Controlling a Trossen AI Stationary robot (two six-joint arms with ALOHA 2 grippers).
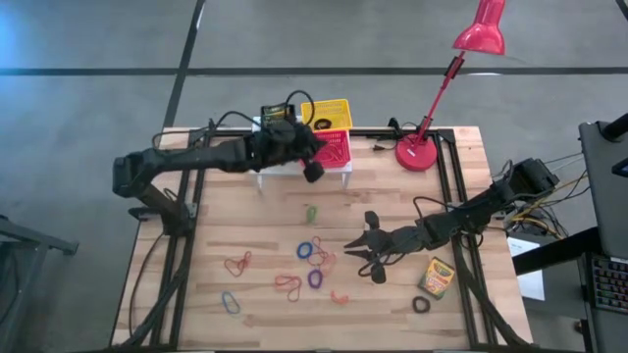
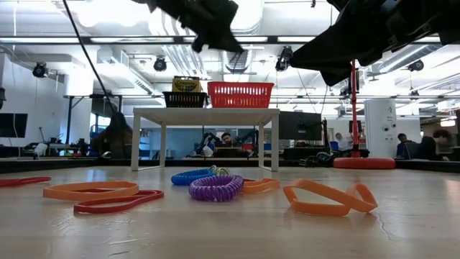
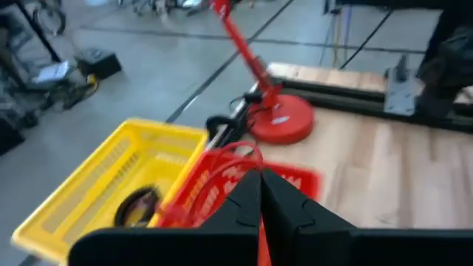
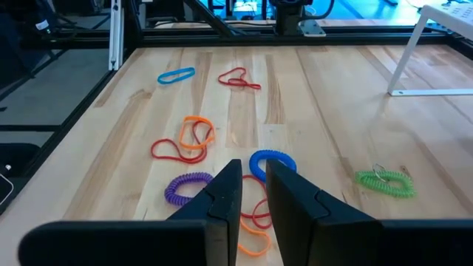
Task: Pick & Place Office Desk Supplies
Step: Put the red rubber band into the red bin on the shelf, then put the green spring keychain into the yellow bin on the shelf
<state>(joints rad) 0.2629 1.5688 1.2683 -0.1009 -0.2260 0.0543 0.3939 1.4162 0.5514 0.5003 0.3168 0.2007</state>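
In the low view the orange loop (image 2: 329, 198) is lying nearest the lens, with the purple coil (image 2: 215, 188) to its left and the white rack (image 2: 206, 115) behind.

Going left to right on the table, the left gripper (image 1: 312, 169) is hanging over the red basket (image 1: 335, 149) on the rack, at about twelve o'clock from the table's middle. Its fingers are pressed together; a red loop (image 3: 229, 166) is curling just ahead of them over the basket, though I cannot tell whether it is being pinched or is already lying inside. This looks like the dropping-off step, so the next move calls for parting the fingers over the basket.

The right gripper (image 1: 370, 250) is hovering well up at about four o'clock, its fingers standing slightly apart around nothing, off to the right of the blue coil (image 4: 271, 162). Its next move seems to call for lowering onto one loop only.

The yellow basket (image 1: 327, 113) is holding something dark that is too blurred to name. The crayon box (image 1: 436, 277) is sitting untouched near four o'clock.
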